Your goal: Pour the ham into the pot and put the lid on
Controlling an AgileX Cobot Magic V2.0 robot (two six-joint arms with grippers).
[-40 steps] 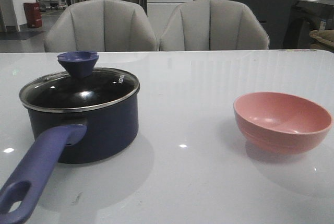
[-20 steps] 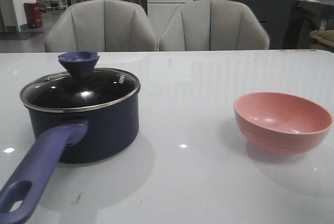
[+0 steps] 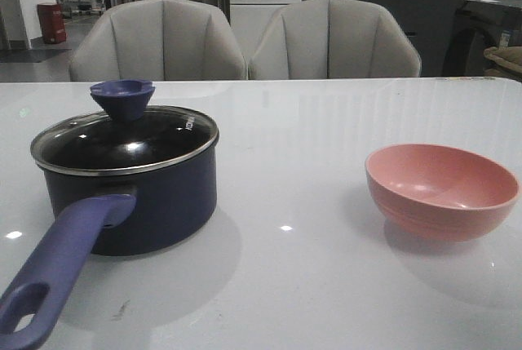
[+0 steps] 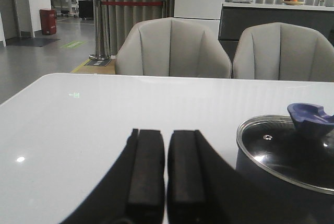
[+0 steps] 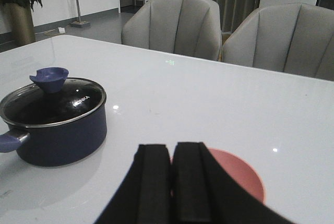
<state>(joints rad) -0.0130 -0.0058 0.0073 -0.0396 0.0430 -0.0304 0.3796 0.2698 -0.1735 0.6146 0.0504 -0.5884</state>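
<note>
Dark navy pot (image 3: 130, 191) stands on the white bench (image 3: 310, 285) toward its left edge, long purple-blue handle (image 3: 57, 272) running out toward the near edge, hole at the handle's end. Glass lid (image 3: 126, 142) with steel rim sits level on the pot, rim all round on the pot's mouth; flared purple-blue knob (image 3: 121, 97) upright on top. Interior under the glass reads dark; ham cannot be made out in any view.

Pink bowl (image 3: 440, 189) stands upright toward the right edge of the bench, well apart from the pot. Its visible inner wall shows nothing lying in it.

Left gripper (image 4: 166, 174): jaws pressed together, only a thin slit between the black pads, nothing held. It hangs over bare bench, the pot and lid near it. Right gripper (image 5: 172, 182): jaws likewise closed up pad against pad, nothing between them; the bowl lies just beyond the pads, partly hidden by them.

Neither arm appears in the front view. Two grey chairs (image 3: 245, 40) stand behind the far edge.
</note>
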